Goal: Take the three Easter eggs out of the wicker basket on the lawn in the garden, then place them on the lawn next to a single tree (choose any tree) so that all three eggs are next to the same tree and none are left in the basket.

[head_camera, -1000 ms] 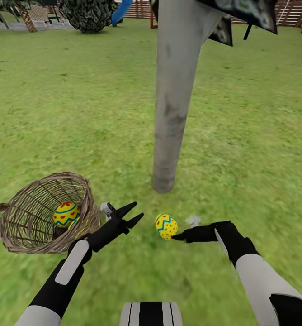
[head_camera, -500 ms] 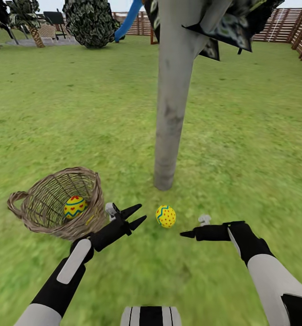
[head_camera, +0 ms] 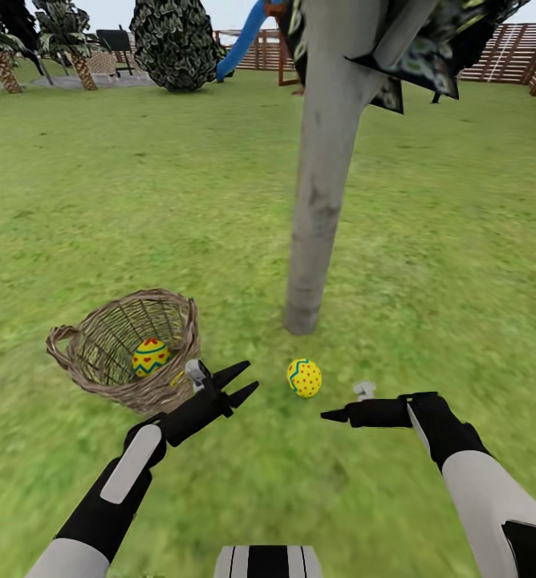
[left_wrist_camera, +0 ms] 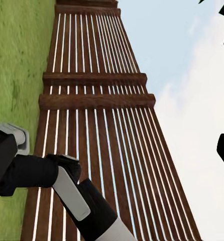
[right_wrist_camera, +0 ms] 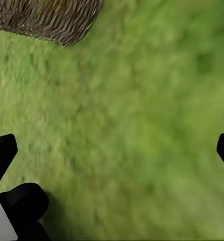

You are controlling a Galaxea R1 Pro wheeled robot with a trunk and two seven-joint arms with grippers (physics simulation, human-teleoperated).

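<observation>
Tilted on the lawn (head_camera: 428, 265), the wicker basket (head_camera: 99, 337) holds two yellow Easter eggs, one with red hearts and a zigzag band. A third Easter egg (head_camera: 304, 377), red-dotted, lies on the grass just in front of the tree (head_camera: 316, 201) with the pale-grey trunk. My left gripper (head_camera: 252, 376) is open and empty, between the basket and that egg. To the right of the dotted egg and apart from it, my right gripper (head_camera: 326, 415) is open; in the right wrist view its fingers (right_wrist_camera: 1, 153) spread wide over grass, with the basket (right_wrist_camera: 46, 17) beyond.
A round dark bush (head_camera: 176, 44), a blue slide (head_camera: 244, 40) and a brown slat fence (head_camera: 509, 52) stand far back in the garden. Open grass spreads all around the trunk. The left wrist view looks at the fence (left_wrist_camera: 97, 100), sky and my right arm (left_wrist_camera: 36, 173).
My right gripper has let go of the dotted egg and drawn back; the egg now rests on the grass by the trunk. The head camera has risen, shifting the whole view.
</observation>
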